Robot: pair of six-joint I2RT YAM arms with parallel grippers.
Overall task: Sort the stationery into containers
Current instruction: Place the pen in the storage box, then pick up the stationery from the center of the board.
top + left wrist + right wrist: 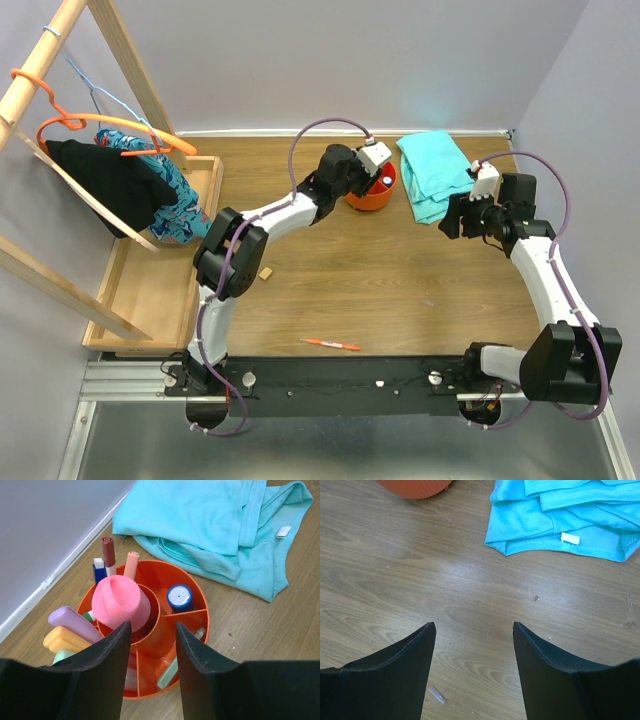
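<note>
The left end effector (150, 627) hangs directly above the orange tub (157, 571), with its two fingers spread apart and nothing between them. Just under it the pink glue bottle (120, 602) stands in the central cup. The blue-capped bottle (179, 596) sits in the compartment ahead and to the right, and the highlighters (75, 624) and markers (108, 555) fill the compartments on the left. The right end effector (474, 625) is also released and empty, over bare tabletop (395, 580). The tub is ahead to its left and the teal cloth (555, 510) ahead to its right.

Two things seem not yet sorted. A red pen (330, 344) lies well back from both end effectors, toward the arm bases, with its long axis running about left to right along the near edge. Both end effectors look similarly far from it. The tan eraser (265, 272) lies back and to the left of the left end effector, close beside that arm's elbow, so the left arm is probably nearer to it. For the pen, the fingers would need to close across its thin body.
</note>
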